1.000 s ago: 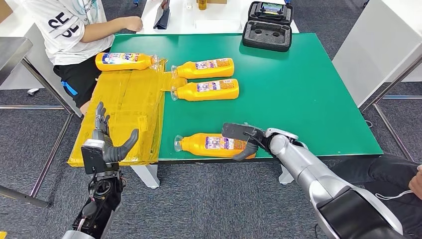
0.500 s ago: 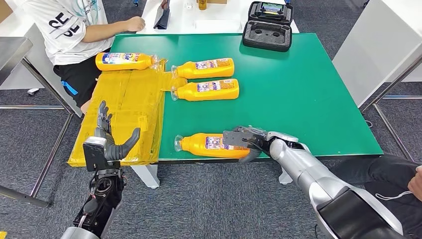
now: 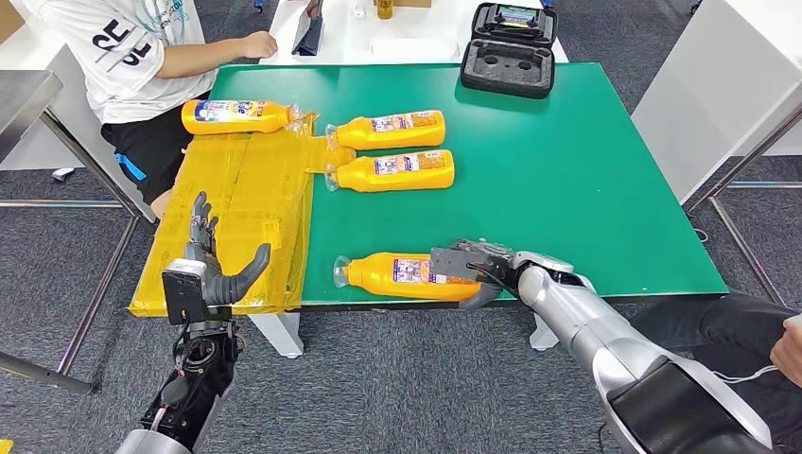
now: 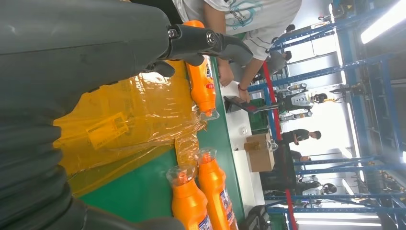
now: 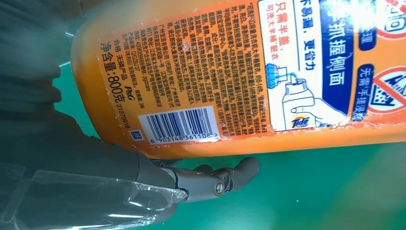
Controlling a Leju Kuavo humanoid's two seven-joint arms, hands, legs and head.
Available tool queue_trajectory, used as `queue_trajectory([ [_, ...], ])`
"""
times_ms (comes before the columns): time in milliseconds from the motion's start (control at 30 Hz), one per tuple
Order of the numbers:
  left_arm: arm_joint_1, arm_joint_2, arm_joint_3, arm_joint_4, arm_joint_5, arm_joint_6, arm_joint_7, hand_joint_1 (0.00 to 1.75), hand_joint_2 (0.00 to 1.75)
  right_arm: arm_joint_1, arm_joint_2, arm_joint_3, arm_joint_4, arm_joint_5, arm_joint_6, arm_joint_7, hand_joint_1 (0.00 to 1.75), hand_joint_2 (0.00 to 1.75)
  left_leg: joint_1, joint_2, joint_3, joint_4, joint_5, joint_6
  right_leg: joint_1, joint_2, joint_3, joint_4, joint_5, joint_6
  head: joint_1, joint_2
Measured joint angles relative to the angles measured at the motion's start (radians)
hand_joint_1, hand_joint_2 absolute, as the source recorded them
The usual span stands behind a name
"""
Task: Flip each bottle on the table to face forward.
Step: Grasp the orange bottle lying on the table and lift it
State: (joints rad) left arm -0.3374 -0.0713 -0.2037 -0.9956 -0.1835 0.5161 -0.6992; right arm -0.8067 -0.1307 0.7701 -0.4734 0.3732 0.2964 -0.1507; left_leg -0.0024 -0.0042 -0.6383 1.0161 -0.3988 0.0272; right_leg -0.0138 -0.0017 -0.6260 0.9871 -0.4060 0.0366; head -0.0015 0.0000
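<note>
along the near edge of the green table (image 3: 567, 170), the nearest orange detergent bottle (image 3: 402, 274) is lying on its side with its cap pointing toward the yellow plastic sheet (image 3: 241, 213), and the right hand (image 3: 470, 270) is wrapping around its base end. fingers are lying over the top of the bottle while the thumb (image 5: 218, 179) is curling beside the bottle's side, down by the table, so the hand is gripping the bottle, not just touching it. the right wrist view is showing the barcode and small-print panel (image 5: 182, 125) facing up, which is likely why this bottle is being taken: its back label is showing and it needs rolling over to put the front up. gripping at the wide base probably gives the hand the most leverage for a roll while keeping the label free.

the left hand (image 3: 210, 265) is hovering off the table's corner, above the sheet's near edge, with fingers spread and holding nothing, seemingly waiting its turn. two more orange bottles (image 3: 392, 130) (image 3: 395, 170) are lying side by side farther back, caps toward the sheet, and a fourth bottle with a blue label (image 3: 236, 115) is resting at the far left beside a seated person (image 3: 142, 57). an open black case (image 3: 509, 52) is sitting at the far edge.
</note>
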Motion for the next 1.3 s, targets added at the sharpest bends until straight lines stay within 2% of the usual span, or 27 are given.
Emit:
queue_trajectory([
  [200,0.000,0.000,0.000,0.008,0.002,0.001,0.000,0.00,1.75,0.005,-0.001,0.000,0.000,0.001,-0.024,0.004,0.02,1.75,0.000,0.000,0.000,0.000,0.000,0.000,0.000,0.000,0.000,0.000,0.000,0.000,0.000,0.000],
  [433,0.000,0.001,0.000,0.022,0.011,-0.006,0.000,0.00,1.75,0.006,0.000,0.001,0.000,0.008,-0.037,0.007,0.21,1.75,0.000,0.000,0.000,0.000,0.000,0.000,0.000,0.000,0.000,0.000,0.000,0.000,0.000,0.000],
  [700,-0.007,0.001,-0.005,0.042,0.012,-0.009,0.000,0.00,1.75,0.010,0.000,0.001,-0.001,0.020,-0.057,0.007,0.22,1.75,0.000,0.000,0.000,0.000,0.000,0.000,0.000,0.000,0.000,0.000,0.000,0.000,0.000,0.000],
  [833,-0.020,0.001,-0.013,0.059,0.011,-0.013,0.000,0.00,1.75,0.015,-0.005,0.000,-0.004,0.022,-0.058,0.003,0.30,1.75,0.000,0.000,0.000,0.000,0.000,0.000,0.000,0.000,0.000,0.000,0.000,0.000,0.000,0.000],
  [933,-0.022,0.001,-0.019,0.070,0.011,-0.016,0.000,0.00,1.75,0.016,-0.008,0.000,-0.007,0.025,-0.054,0.002,0.49,1.75,0.000,0.000,0.000,0.000,0.000,0.000,0.000,0.000,0.000,0.000,0.000,0.000,0.000,0.000],
  [1033,-0.023,0.001,-0.025,0.078,0.011,-0.016,0.000,0.00,1.75,0.016,-0.010,0.000,-0.008,0.028,-0.047,0.002,1.12,1.75,0.000,0.000,0.000,0.000,0.000,0.000,0.000,0.000,0.000,0.000,0.000,0.000,0.000,0.000],
  [1067,-0.023,0.001,-0.025,0.080,0.012,-0.016,0.000,0.00,1.75,0.015,-0.011,0.000,-0.010,0.029,-0.046,0.002,1.28,1.75,0.000,0.000,0.001,0.000,0.000,0.000,0.000,0.000,0.001,0.000,0.000,0.000,0.000,0.000],
  [1300,-0.023,0.001,-0.026,0.089,0.014,-0.017,0.000,0.00,1.75,0.015,-0.014,0.000,-0.013,0.033,-0.038,0.000,1.30,1.75,0.000,0.000,0.001,0.000,0.000,0.000,0.000,0.000,0.001,0.000,0.000,0.000,0.000,0.000],
])
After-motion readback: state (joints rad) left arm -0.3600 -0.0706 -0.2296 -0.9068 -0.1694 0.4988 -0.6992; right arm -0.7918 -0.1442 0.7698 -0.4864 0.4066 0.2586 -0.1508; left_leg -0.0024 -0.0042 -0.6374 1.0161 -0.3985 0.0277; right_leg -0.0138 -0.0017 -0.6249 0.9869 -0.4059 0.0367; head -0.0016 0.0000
